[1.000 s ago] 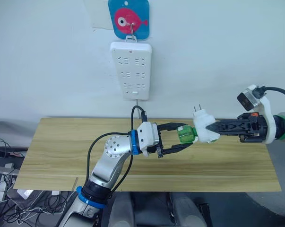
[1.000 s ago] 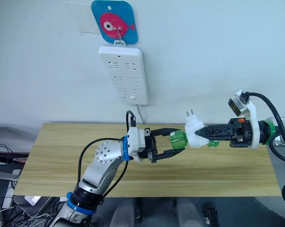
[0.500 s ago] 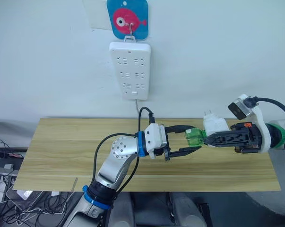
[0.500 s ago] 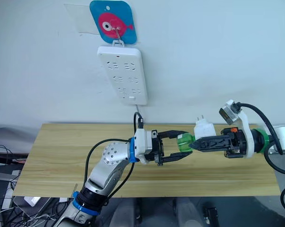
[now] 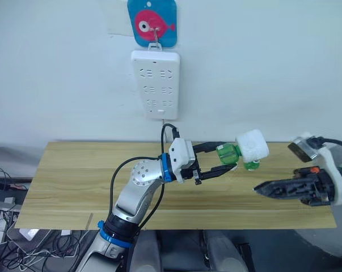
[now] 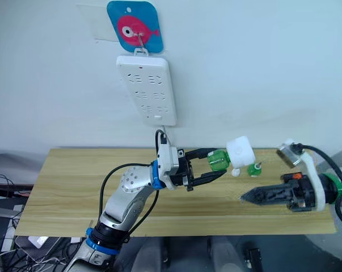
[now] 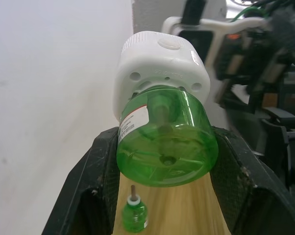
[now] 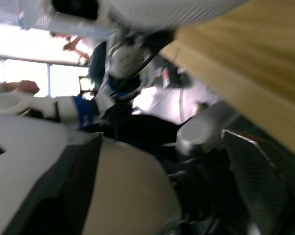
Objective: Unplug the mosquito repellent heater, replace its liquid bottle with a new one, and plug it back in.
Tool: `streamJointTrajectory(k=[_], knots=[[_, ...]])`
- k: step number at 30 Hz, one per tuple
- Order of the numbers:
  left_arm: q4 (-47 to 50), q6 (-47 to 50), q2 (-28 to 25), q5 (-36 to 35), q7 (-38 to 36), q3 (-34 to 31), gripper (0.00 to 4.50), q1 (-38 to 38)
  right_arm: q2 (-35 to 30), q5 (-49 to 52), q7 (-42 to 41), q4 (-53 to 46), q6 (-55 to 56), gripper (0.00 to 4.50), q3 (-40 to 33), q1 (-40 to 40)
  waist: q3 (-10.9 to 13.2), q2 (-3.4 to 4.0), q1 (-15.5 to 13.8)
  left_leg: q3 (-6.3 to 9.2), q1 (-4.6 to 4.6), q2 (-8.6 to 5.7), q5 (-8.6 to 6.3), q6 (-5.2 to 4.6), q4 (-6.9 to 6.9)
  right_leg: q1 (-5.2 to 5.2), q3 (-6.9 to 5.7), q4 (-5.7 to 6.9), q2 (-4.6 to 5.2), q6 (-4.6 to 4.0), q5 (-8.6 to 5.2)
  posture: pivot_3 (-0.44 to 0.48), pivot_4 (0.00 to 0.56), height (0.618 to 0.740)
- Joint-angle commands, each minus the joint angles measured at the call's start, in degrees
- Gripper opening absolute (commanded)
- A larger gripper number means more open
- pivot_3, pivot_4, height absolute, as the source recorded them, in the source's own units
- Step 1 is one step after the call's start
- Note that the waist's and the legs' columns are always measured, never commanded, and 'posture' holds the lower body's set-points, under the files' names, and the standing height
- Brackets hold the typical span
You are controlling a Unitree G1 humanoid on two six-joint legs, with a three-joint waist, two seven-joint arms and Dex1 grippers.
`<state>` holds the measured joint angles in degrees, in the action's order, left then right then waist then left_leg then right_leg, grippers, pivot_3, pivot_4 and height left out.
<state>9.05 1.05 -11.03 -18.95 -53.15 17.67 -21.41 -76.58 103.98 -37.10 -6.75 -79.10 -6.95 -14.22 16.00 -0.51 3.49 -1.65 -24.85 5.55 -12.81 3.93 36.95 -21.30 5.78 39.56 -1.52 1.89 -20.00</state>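
Wall power strip (image 5: 156, 84), fish hanger (image 5: 152, 22)

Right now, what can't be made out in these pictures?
- Heater prongs: hidden behind its own body in the head and left wrist views.
- Neck of the bottle held in the left gripper: inside the heater, so how far it is seated is unclear.
- Bottle label: too small to read, left wrist view.
- Right wrist view: blurred; things beyond the table edge are unidentifiable.

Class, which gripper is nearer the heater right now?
Left. The left gripper holds the green bottle screwed into the heater, so it is right beside it. The right gripper hangs apart, nearer the table's front edge.
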Motion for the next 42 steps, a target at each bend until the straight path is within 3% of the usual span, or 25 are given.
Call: streamJointTrajectory(k=[1, 9, 13, 20, 26, 31, 34, 42], knots=[[3.2, 0.13, -0.77, -1.59, -0.96, -0.21, 2.22, 0.56, 0.82, -11.47, -3.75, 8.01, 2.48, 2.81, -1.49, -3.17, 0.0, 0.0, 0.06, 0.0, 0.0, 0.0, 0.0, 0.0, 0.0, 0.0, 0.0, 0.02, 0.0, 0.0, 0.0, -0.163, 0.299, 0.74], [6.61, 2.76, -4.12, -4.56, -4.52, 0.33, 2.22, 1.94, 10.86, -31.74, -10.48, 20.34, 5.74, 0.02, 3.86, -18.65, 0.07, 0.06, 0.82, -0.06, 0.01, 0.02, 0.0, 0.01, -0.03, -0.07, 0.05, -0.07, -0.02, 0.0, 0.0, -0.16, 0.301, 0.74], [8.26, 5.31, -4.42, -5.99, -4.17, 0.28, 2.22, 1.8, 18.19, -35.52, -11.35, 21.31, 3.83, 0.02, 5.02, -23.94, 0.12, 0.02, 1.19, -0.06, 0.0, -0.01, 0.0, 0.01, -0.06, -0.05, 0.06, -0.09, -0.01, 0.0, 0.0, -0.14, 0.303, 0.74], [8.29, 8.46, -3.25, -6.63, -0.2, -1.74, 2.22, 0.18, 20.65, -29.77, -12.72, 9.94, -6.51, 0.02, 0.93, -19.53, 0.18, 0.0, 0.25, -0.01, -0.06, -0.01, 0.0, 0.0, -0.05, -0.05, -0.01, -0.11, 0.0, 0.0, 0.0, -0.123, 0.309, 0.74], [7.17, 8.29, -2.76, -5.16, 1.82, -2.32, 2.22, -0.41, 20.78, -16.9, -7.25, 2.24, -12.33, 0.02, -5.12, -14.94, 0.21, -0.01, -0.21, 0.02, -0.06, -0.01, 0.0, 0.0, -0.04, 0.0, -0.03, -0.07, 0.0, 0.0, 0.0, -0.135, 0.303, 0.74], [5.68, 6.88, -3.29, -3.74, 1.03, -2.1, 2.22, -0.47, 15.17, 1.98, 2.22, 0.39, -6.03, 0.02, -2.8, -13.78, 0.23, -0.03, -0.16, 0.01, -0.06, -0.04, -0.01, -0.01, -0.06, 0.0, -0.01, -0.07, 0.0, 0.0, 0.0, -0.15, 0.296, 0.74], [5.4, 6.2, -3.26, -3.26, 0.46, -1.57, 2.22, -0.16, 14.15, 8.69, 7.82, 1.38, -0.54, 0.02, 0.74, -17.32, 0.32, -0.2, 0.24, 0.0, -0.05, -0.03, -0.02, -0.04, -0.05, 0.0, 0.0, -0.08, -0.01, 0.0, 0.0, -0.155, 0.289, 0.74], [5.3, 5.39, -3.37, -2.62, -0.81, -0.37, 2.22, 0.47, 20.11, 6.4, 16.51, 9.29, 4.16, 0.02, 6.21, -30.02, 0.34, -0.23, 1.28, 0.01, -0.09, 0.01, -0.01, -0.01, -0.07, -0.04, -0.03, -0.1, -0.01, 0.0, 0.0, -0.152, 0.28, 0.74]])
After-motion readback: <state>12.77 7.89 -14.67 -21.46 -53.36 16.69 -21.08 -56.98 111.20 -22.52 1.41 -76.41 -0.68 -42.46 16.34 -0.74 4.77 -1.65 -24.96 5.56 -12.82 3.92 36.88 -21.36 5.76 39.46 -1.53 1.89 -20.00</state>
